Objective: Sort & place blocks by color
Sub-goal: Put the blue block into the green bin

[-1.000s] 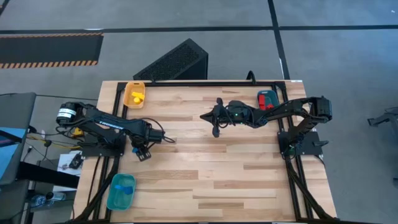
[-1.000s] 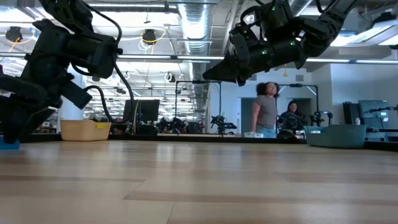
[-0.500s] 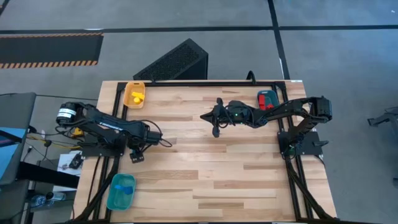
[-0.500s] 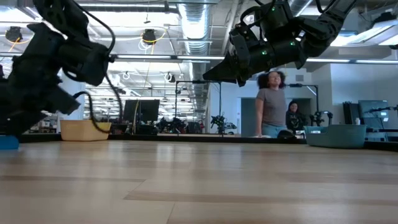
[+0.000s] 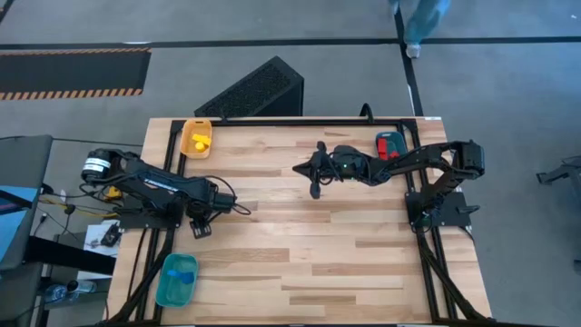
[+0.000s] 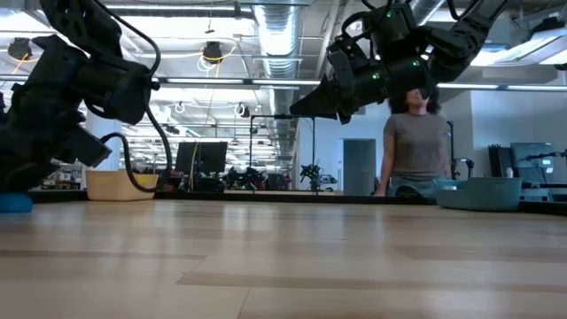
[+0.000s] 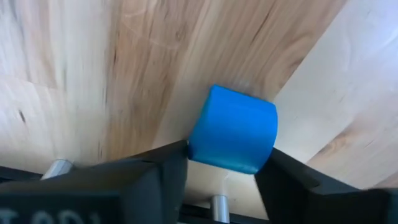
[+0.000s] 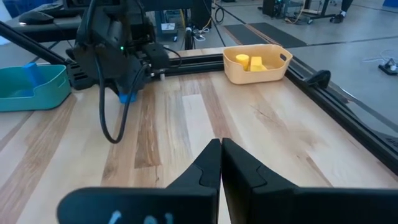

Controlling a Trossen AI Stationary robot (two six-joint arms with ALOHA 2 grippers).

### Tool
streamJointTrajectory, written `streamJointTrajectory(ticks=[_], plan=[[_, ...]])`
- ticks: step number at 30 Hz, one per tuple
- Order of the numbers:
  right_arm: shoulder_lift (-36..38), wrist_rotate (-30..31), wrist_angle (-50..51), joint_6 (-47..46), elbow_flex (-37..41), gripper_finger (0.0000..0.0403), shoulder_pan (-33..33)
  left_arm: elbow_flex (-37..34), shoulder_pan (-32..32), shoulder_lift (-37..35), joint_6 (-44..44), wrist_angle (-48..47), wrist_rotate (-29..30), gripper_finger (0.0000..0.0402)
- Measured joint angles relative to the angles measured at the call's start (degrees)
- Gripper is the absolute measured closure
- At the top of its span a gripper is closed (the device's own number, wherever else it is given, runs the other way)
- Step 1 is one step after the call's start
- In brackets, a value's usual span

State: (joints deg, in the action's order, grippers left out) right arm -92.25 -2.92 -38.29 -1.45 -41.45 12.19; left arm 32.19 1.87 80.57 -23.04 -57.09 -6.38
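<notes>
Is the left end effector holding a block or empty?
Holding. In the left wrist view, the left end effector has its fingers clamped against both sides of a blue block.

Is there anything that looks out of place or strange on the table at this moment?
Nothing stands out. The left gripper holds a blue block; yellow blocks lie in the yellow tray; the right gripper waits shut.

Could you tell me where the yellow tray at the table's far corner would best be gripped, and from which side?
Probably the yellow tray is best taken by its rim, from above, one finger inside the wall and one outside. The tray is open-topped with thin upright walls and a handle cut-out at the end, and the yellow blocks sit in the middle, leaving the rim clear.
</notes>
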Motion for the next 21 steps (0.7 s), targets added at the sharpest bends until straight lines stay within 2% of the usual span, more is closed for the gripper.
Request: streamJointTrajectory(ticks=[4,10,16,21], plan=[[-0.02,0.00,-0.02,-0.02,0.00,0.0368,-0.13,0.12,-0.02,-0.08,-0.14,-0.12,0.34,0.0298],[-0.02,-0.01,-0.01,-0.93,0.00,0.0368,-0.17,0.24,0.20,-0.51,-2.11,-0.25,1.44,0.0300],[-0.02,-0.02,-0.33,-2.49,0.00,0.0368,-0.17,4.86,3.98,-0.68,-4.24,-0.95,11.54,0.0289],[-0.02,-0.04,-0.55,-3.06,0.00,0.0368,-0.20,10.25,9.82,-1.03,-3.15,-7.69,7.37,0.0295]])
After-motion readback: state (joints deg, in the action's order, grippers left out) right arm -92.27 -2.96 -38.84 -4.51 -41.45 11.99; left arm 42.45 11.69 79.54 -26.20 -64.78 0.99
